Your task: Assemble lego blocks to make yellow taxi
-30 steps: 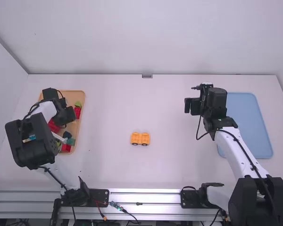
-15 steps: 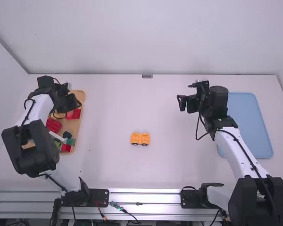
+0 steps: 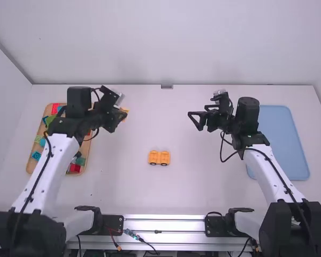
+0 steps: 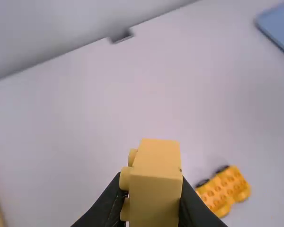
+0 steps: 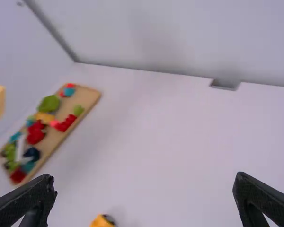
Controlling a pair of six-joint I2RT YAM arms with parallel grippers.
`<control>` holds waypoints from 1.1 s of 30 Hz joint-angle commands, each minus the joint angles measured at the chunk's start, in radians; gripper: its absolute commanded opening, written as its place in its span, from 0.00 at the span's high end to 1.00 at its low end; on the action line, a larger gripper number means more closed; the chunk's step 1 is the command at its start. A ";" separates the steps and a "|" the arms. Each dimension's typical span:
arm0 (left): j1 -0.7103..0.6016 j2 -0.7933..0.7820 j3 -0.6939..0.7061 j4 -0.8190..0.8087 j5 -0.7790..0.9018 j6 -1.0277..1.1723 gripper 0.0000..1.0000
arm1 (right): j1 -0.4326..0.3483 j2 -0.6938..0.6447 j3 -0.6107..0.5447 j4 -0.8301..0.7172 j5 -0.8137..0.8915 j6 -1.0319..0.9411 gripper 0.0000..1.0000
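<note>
One yellow block (image 4: 156, 203) is now carried clear of the wooden tray (image 5: 91, 97), pinched in the left gripper (image 4: 150, 189); its handover to the right gripper is probably next. The left wrist is turned inward; the right gripper (image 5: 144, 177) is held wide open, aimed centrally.

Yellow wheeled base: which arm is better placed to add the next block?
Right, I'd say, after a handover: the left hand grips a yellow block, while the right hand is open and empty.
</note>
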 commanded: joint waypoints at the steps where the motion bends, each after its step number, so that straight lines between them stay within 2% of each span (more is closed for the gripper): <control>1: -0.056 -0.055 -0.053 -0.004 0.014 0.167 0.98 | 0.011 0.003 0.032 -0.010 -0.135 0.064 0.01; 5: -0.145 -0.114 -0.133 0.028 -0.005 0.312 0.98 | 0.070 0.003 0.032 -0.056 -0.158 0.097 0.01; 10: -0.203 -0.125 -0.200 0.148 -0.097 0.346 0.98 | 0.156 0.003 0.032 -0.079 -0.205 0.095 0.01; 18: -0.264 -0.125 -0.221 0.165 -0.092 0.443 0.97 | 0.234 0.003 0.032 -0.101 -0.201 0.079 0.01; 26: -0.357 -0.125 -0.221 0.167 -0.103 0.496 0.97 | 0.270 0.003 0.032 -0.098 -0.184 0.085 0.01; 29: -0.390 -0.125 -0.222 0.179 -0.140 0.499 0.98 | 0.276 0.003 0.032 -0.101 -0.185 0.085 0.12; 33: -0.424 -0.125 -0.224 0.211 -0.148 0.499 0.98 | 0.276 0.005 0.032 -0.097 -0.222 0.085 0.12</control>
